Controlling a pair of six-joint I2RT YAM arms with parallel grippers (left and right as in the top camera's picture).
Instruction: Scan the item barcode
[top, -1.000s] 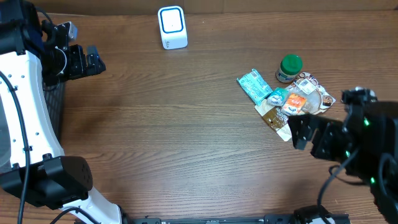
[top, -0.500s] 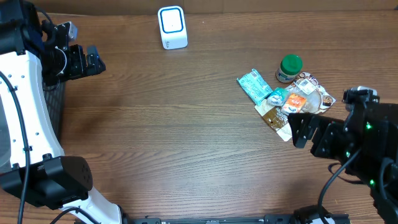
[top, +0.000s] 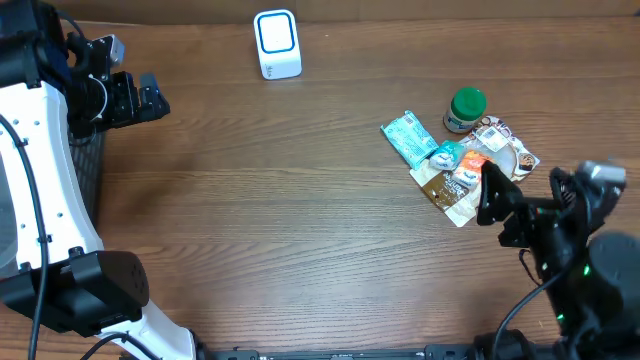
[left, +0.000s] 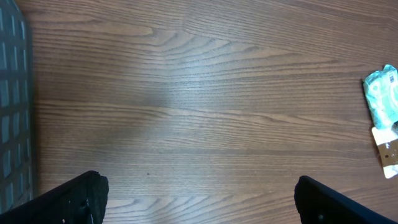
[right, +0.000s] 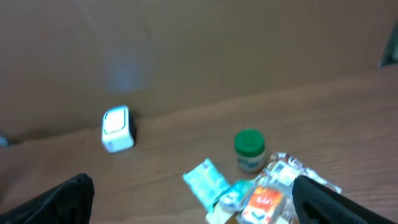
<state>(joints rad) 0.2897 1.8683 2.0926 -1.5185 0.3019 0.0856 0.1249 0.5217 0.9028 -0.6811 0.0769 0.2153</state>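
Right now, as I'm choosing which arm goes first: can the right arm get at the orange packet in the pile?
Probably yes. The right gripper is open well above the table, not yet near the orange packet, with nothing between them, though a small teal packet crowds its far side.

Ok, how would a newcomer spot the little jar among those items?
On the wooden table, look to the right side, where a pile of snack packets lies. At its far edge stands the jar: the only round, upright container, with a dark green lid.
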